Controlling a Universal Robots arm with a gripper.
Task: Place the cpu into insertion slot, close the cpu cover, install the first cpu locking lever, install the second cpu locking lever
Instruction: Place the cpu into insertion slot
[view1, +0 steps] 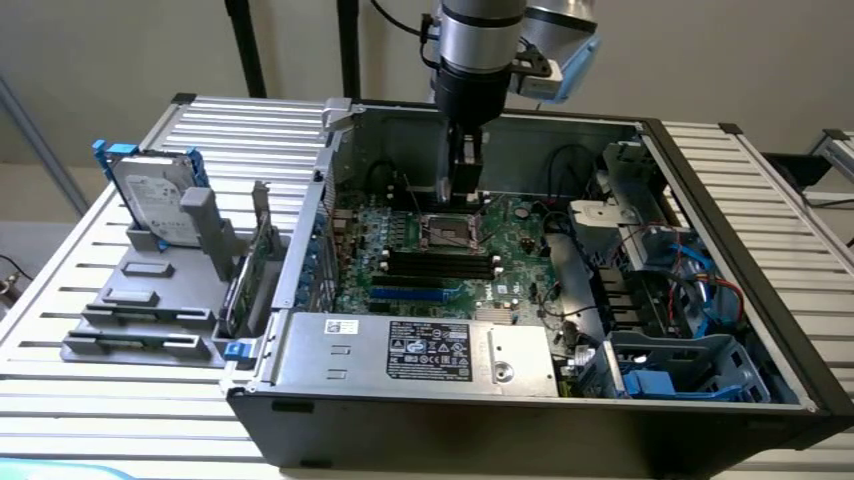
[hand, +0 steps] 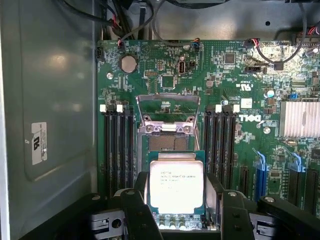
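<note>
Black gripper (hand: 177, 176) clamps the pale square cpu (hand: 176, 192), print too small to read. White DELL lettering (hand: 250, 118) marks the green circuit board (hand: 220, 75).

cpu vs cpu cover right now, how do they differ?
The cpu is a solid plate with print on its top; the cpu cover is an open frame with the board showing through it. The cpu sits between the fingers of the gripper, off the board; the cpu cover is swung up, so the insertion slot is bare. Both are silvery and roughly square.
</note>
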